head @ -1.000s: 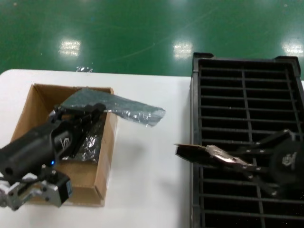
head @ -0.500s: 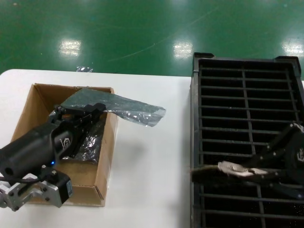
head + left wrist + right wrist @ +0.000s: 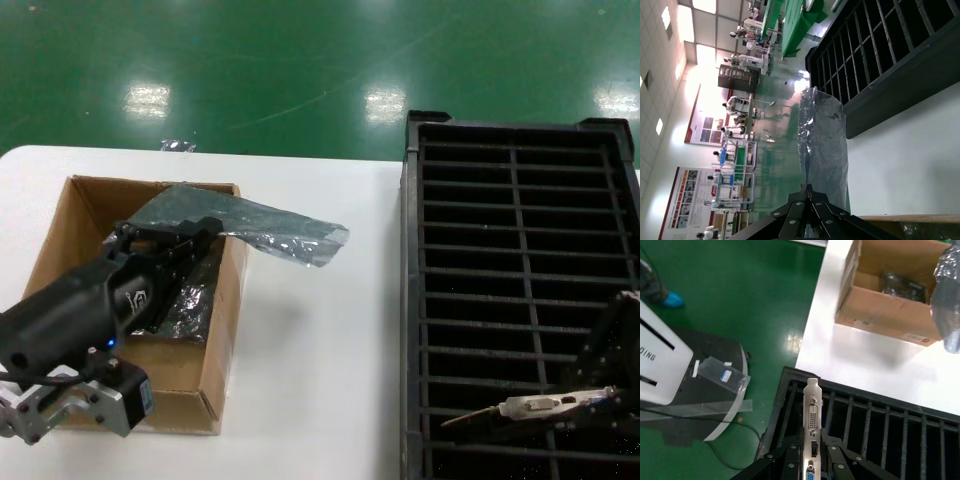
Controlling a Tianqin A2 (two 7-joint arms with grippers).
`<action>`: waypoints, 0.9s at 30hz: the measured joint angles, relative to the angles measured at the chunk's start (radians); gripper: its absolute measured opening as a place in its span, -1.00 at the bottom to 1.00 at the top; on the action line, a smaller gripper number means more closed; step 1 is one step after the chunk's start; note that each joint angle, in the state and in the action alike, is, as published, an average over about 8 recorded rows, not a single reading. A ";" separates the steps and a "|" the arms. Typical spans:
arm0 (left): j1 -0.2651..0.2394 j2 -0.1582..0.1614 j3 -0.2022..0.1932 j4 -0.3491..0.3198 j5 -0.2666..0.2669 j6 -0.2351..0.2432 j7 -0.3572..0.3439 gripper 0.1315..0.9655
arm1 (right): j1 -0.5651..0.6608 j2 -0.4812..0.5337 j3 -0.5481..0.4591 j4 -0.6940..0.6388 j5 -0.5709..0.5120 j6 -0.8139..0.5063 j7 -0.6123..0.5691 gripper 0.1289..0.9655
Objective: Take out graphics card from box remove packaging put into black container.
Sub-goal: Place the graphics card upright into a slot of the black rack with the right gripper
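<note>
The right gripper [image 3: 590, 400], jaws clamped on the bare graphics card [image 3: 525, 407], is setting it into the black container [image 3: 520, 240] at the counter's right edge. The left gripper [image 3: 190, 235] is pinching the emptied packaging [image 3: 270, 228] over the box [image 3: 215, 340], where bagged boards [image 3: 190, 300] are lying.

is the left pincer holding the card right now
No, the left pincer is shut on the empty bag above the box, while the right pincer grips the card over the container.

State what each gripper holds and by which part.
Left gripper pinches the empty packaging by its end over the box. Right gripper clamps the graphics card by its metal bracket.
</note>
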 joint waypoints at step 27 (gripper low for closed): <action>0.000 0.000 0.000 0.000 0.000 0.000 0.000 -0.98 | 0.004 -0.148 -0.106 -0.171 -0.152 -0.001 -0.088 -0.86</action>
